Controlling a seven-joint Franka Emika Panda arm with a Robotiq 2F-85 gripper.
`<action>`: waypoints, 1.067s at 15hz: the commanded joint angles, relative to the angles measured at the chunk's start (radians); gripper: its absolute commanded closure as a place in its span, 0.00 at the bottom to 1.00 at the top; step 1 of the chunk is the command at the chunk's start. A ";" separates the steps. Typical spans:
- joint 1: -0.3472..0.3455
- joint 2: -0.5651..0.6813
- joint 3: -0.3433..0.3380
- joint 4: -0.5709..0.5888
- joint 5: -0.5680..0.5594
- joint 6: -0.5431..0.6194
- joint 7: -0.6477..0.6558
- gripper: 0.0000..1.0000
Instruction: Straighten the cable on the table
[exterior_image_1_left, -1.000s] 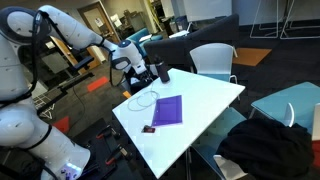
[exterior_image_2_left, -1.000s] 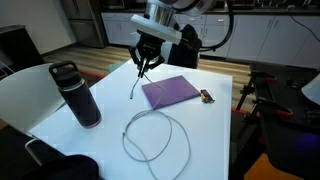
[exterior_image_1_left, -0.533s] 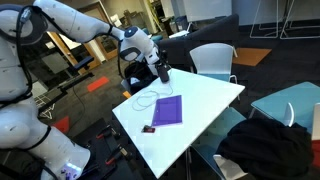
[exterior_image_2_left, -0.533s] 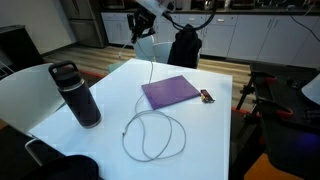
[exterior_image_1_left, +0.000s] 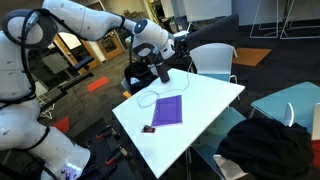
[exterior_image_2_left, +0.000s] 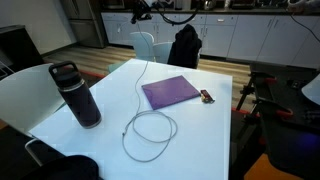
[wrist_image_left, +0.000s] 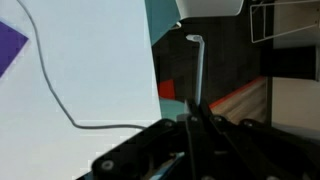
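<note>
The thin white cable (exterior_image_2_left: 149, 137) lies on the white table (exterior_image_2_left: 110, 100) in one loop near the front. From the loop a strand runs straight back past the table's far edge. In an exterior view the loop (exterior_image_1_left: 143, 100) lies beside the purple pad. My gripper (exterior_image_2_left: 143, 9) is raised beyond the far edge, at the top of the frame. It also shows in an exterior view (exterior_image_1_left: 159, 60). In the wrist view the fingers (wrist_image_left: 195, 116) are pressed together on the cable's end, and the cable (wrist_image_left: 55, 92) trails back across the white top.
A flat purple pad (exterior_image_2_left: 170, 92) lies mid-table with a small dark object (exterior_image_2_left: 205, 97) beside it. A dark bottle (exterior_image_2_left: 80, 95) stands near one edge. Chairs (exterior_image_1_left: 212, 60) stand around the table, one with a dark jacket (exterior_image_2_left: 183, 45). A teal-topped table (exterior_image_1_left: 290, 100) is nearby.
My gripper has risen and moved back beyond the table's far edge with the cable end. The strand behind it has pulled straighter and the loop has shrunk.
</note>
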 joint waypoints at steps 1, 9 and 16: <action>-0.042 0.108 0.003 0.138 0.021 0.042 0.016 0.99; 0.011 0.127 -0.078 0.127 -0.024 0.046 0.067 0.99; -0.045 0.367 -0.189 0.455 -0.118 -0.117 0.213 0.99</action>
